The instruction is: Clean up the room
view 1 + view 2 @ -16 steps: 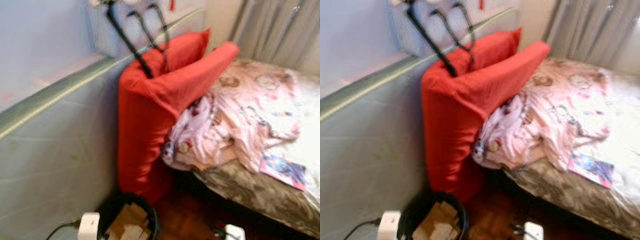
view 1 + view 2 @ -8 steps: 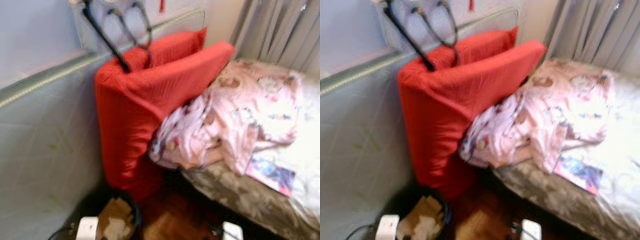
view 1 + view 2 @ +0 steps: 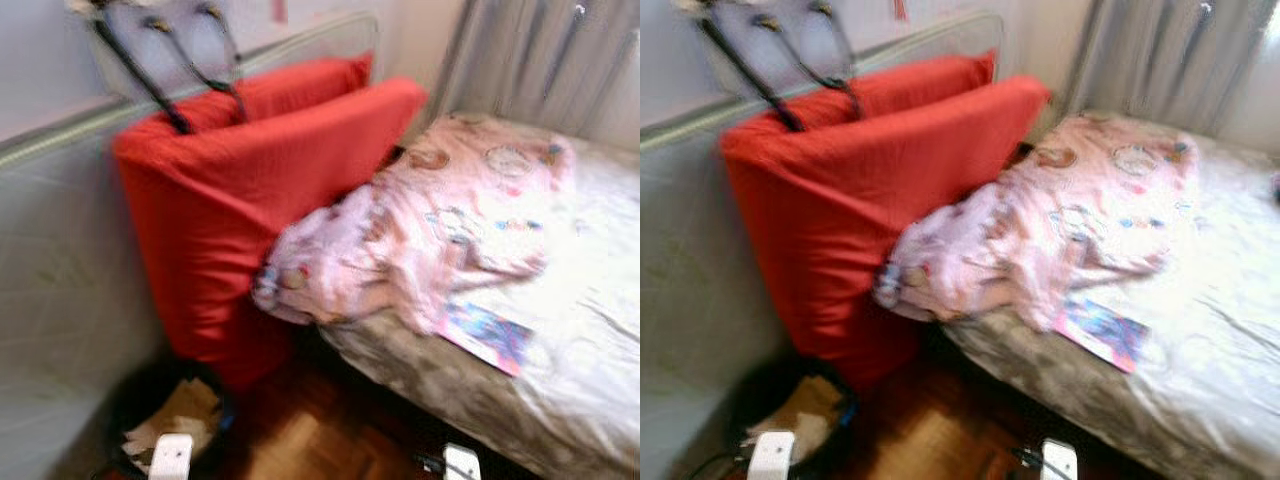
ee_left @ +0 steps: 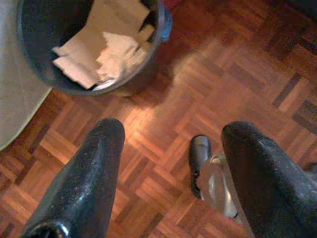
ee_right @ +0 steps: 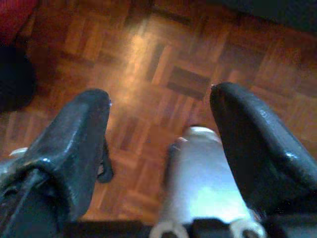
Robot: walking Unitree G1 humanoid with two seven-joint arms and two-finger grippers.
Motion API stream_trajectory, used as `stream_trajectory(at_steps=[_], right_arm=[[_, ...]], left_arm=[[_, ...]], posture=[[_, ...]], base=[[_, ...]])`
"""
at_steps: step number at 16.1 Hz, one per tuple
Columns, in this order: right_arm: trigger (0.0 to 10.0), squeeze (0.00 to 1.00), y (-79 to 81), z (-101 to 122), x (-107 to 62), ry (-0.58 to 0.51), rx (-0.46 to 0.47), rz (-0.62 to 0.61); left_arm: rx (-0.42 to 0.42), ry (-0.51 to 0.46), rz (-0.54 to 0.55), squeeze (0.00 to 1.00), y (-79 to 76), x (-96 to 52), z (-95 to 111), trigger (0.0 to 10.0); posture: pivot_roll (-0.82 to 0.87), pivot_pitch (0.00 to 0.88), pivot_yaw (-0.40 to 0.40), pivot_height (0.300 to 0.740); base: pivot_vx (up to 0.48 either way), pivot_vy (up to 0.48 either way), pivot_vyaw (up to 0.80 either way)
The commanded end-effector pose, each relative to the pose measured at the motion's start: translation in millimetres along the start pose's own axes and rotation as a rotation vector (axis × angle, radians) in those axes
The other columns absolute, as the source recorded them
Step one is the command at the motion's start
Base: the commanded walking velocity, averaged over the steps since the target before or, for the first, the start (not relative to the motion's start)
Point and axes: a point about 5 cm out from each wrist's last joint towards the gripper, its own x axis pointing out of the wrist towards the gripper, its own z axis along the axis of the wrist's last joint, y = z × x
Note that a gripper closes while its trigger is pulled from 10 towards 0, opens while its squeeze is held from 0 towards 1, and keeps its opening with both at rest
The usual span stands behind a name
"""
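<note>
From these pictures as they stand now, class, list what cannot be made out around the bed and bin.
1. Print on the pink blanket: blurred in both eye views.
2. Booklet cover: blurred, too small to read.
3. Bin bottom: hidden under paper scraps, left wrist view.
4. Under the bed: dark shadow.
5. Black straps above the red cushion: top cut off by the frame edge.

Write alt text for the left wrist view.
The open left gripper hangs above parquet floor, holding nothing. Ahead stands a dark waste bin of crumpled paper.
</note>
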Motion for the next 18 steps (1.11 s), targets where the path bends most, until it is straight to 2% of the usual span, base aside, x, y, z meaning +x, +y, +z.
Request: stream_trajectory(at_steps=[1,4,7,12,15,18], right_arm=[[10.0,0.00,-12.8,38,4.5,-0.053,-0.184,0.007],[10.0,0.00,-12.9,39,4.7,-0.051,-0.187,0.003],[10.0,0.00,-13.1,39,4.7,-0.051,-0.185,0.000],[10.0,0.00,-12.0,39,4.7,-0.061,-0.177,0.002],[10.0,0.00,-3.3,41,6.4,-0.063,-0.178,0.007],[10.0,0.00,-2.3,41,6.6,-0.059,-0.180,0.005]], left_arm=[[-0.035,0.007,-0.062,0.00,-15.0,3.3,7,10.0],[-0.035,0.004,-0.066,0.00,-16.1,3.5,8,10.0],[-0.033,0.005,-0.072,0.00,-17.1,3.4,8,10.0],[-0.025,0.009,-0.073,0.00,-14.7,2.8,6,10.0],[-0.021,0.011,-0.074,0.00,-14.3,2.6,5,10.0],[-0.019,0.012,-0.077,0.00,-15.0,2.5,4,10.0]], posture=[[0.12,0.000,-0.118,0.740],[0.11,0.000,-0.118,0.740],[0.11,0.000,-0.116,0.740],[0.11,0.000,-0.110,0.740],[0.11,0.000,-0.107,0.740],[0.10,0.000,-0.107,0.740]], base=[[0.000,-0.386,0.00],[0.000,-0.386,0.00],[0.000,-0.386,-0.78],[0.000,-0.387,0.00],[0.000,-0.386,0.00],[0.000,-0.386,-0.65]])
